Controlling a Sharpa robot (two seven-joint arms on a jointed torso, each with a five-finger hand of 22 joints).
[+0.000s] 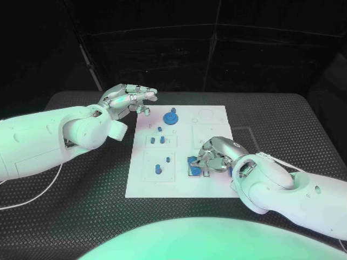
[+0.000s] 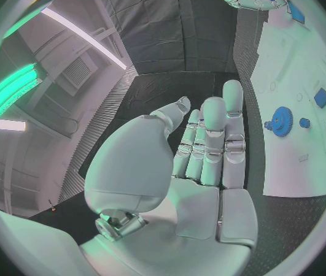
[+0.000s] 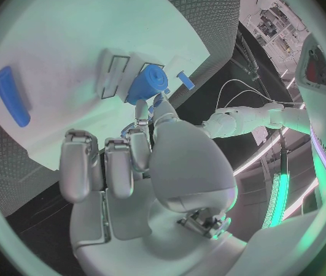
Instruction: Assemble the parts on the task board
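No legible writing; left hand [image 1: 129,99] released beside the task board [image 1: 181,184]; right hand [image 1: 214,154] pinches a blue part [image 3: 149,84].

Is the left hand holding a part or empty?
Empty: the left hand shows a bare palm, fingers extended, beside the task board.

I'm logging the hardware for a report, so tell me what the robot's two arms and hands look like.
Both arms are smooth, rounded white shells, bulging at the wrist. The left arm has a thin pale cable hanging below it. The right arm shows small round holes in its casing. The left hand and right hand are silver metal with segmented, many-jointed fingers.
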